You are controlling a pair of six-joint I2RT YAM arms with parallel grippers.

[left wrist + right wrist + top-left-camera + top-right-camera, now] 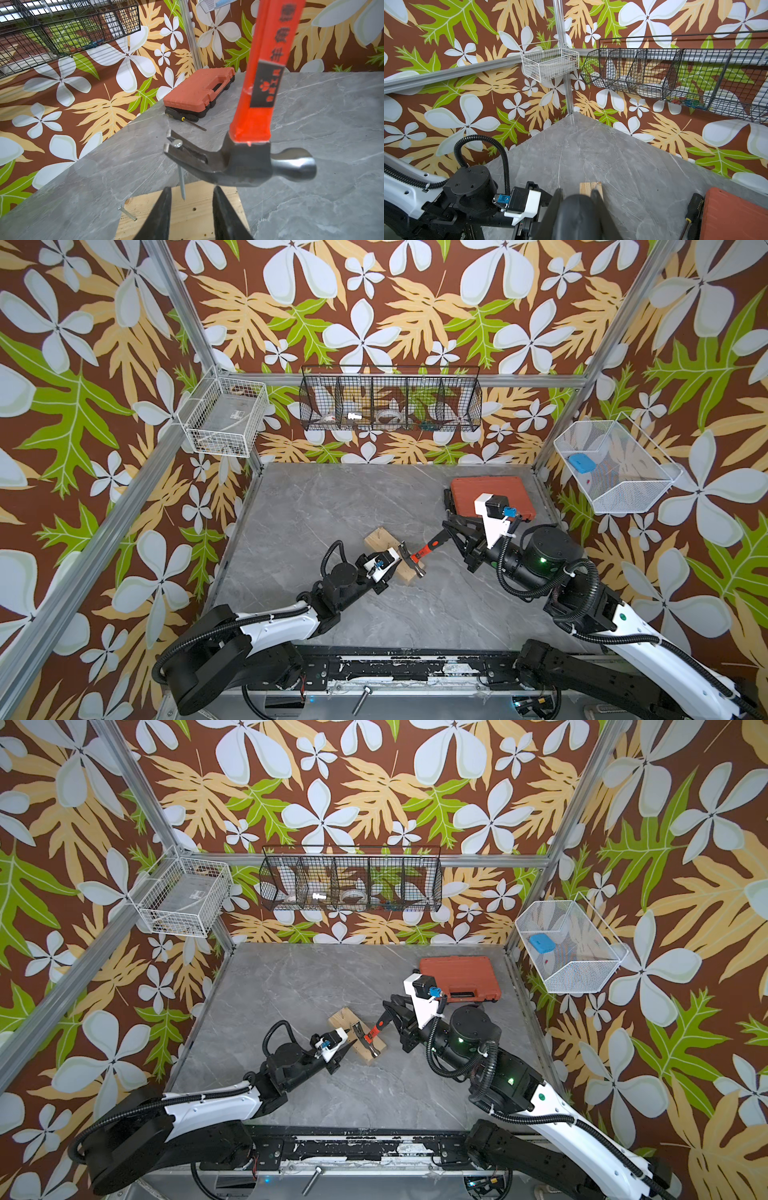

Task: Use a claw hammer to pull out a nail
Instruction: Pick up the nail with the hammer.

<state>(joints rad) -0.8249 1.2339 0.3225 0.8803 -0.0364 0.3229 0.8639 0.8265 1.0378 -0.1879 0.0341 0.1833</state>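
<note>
The claw hammer (245, 162) has a steel head, a red-orange shaft and a black grip. My right gripper (451, 531) (576, 193) is shut on the black end of the handle. The head hangs over the wooden block (405, 574) (187, 216). A nail (181, 176) sits caught in the claw, upright, its tip just above the wood beside an empty hole (194, 208). A second, bent nail (127, 212) sticks in the block's corner. My left gripper (192, 188) (351, 1044) is over the block, jaws apart with the nail's lower end between them.
An orange tool case (490, 493) (199, 89) lies at the back right of the grey table. A black screwdriver (182, 118) (693, 209) lies along the case's side. Wire baskets (390, 406) hang on the back and side walls.
</note>
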